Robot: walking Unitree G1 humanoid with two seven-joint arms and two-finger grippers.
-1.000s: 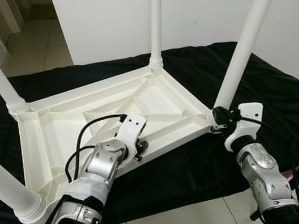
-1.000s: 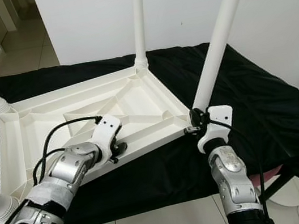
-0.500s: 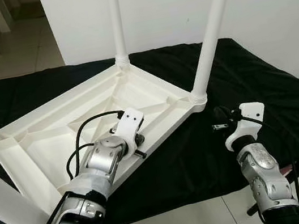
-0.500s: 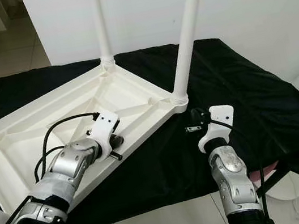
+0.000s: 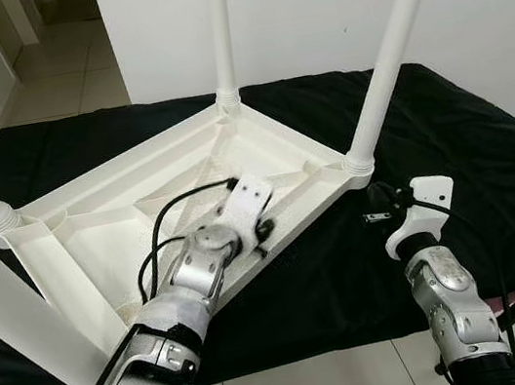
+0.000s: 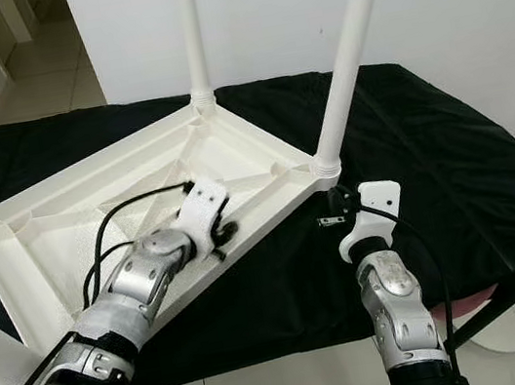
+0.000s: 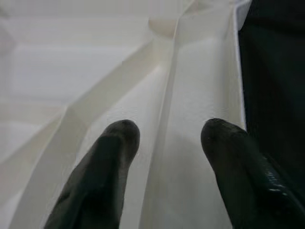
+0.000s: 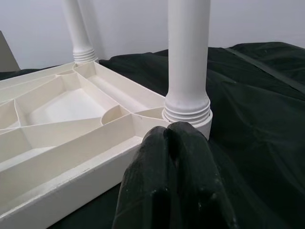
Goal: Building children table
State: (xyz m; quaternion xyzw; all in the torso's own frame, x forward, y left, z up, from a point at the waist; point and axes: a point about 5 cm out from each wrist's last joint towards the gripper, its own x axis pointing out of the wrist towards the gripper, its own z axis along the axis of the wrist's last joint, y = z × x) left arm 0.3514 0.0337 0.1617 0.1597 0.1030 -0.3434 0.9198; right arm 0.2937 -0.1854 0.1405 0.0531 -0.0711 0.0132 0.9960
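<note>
So we've got the children's table (image 5: 178, 191) flipped upside down on a black cloth (image 5: 488, 154) that covers whatever surface is under it, with all 4 white legs (image 5: 391, 42) already standing up out of the corner sockets. It sits skewed, 1 corner pointing toward our right side.

Our left hand (image 7: 167, 157) is down inside the ribbed underside near the front rim, its fingers (image 7: 102, 167) spread fairly wide and straddling 1 of the thin ribs without gripping it. Our right hand (image 8: 174, 162) is pinched completely closed with nothing in it, hovering just beside the base of the nearest leg (image 8: 188, 57), right at the threaded collar.

What worries us from here:
- The table looks light and the cloth looks slippery, so any sideways push from the left hand could spin the whole thing, and then the right hand is lined up with nothing.
- The right hand is closed, so if it goes for that leg as is, it'll just knock it. It looks like it needs to open first.
- The legs are tall. A bump high up could lever 1 loose in its socket or tip the table off the front edge of the cloth.
- The left arm's cable (image 5: 177, 216) loops over the ribs and could snag.
</note>
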